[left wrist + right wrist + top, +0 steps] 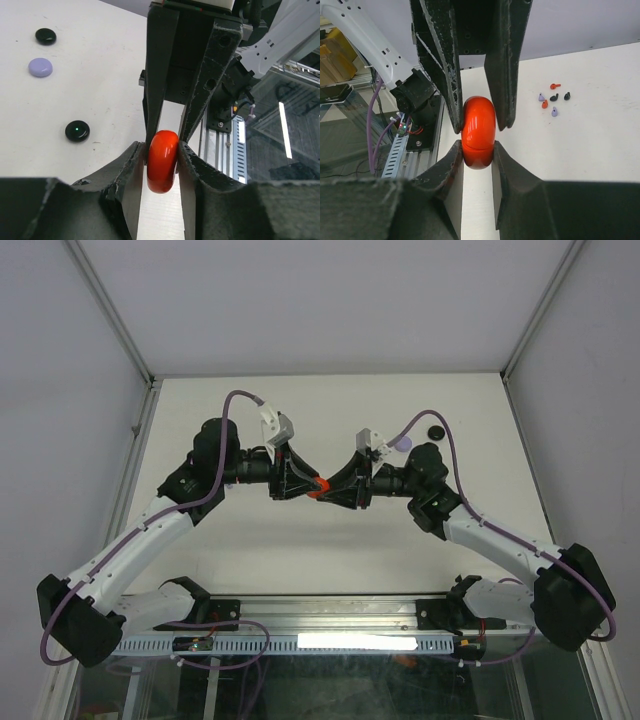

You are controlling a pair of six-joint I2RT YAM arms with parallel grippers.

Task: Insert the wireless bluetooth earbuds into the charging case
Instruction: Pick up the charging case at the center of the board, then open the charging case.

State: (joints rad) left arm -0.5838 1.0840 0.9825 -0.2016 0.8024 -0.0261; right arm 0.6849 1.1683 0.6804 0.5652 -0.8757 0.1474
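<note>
White table lies beneath both arms. Left hand is letting go and right hand clamps the red charging case, aloft between them and seemingly unopened. The loose earbuds lie close together on the table beyond.

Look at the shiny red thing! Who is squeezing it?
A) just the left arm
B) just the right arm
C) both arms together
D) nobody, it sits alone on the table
B: only the right arm's fingers pinch the red case; the left arm's fingers are opening to let it go.
</note>
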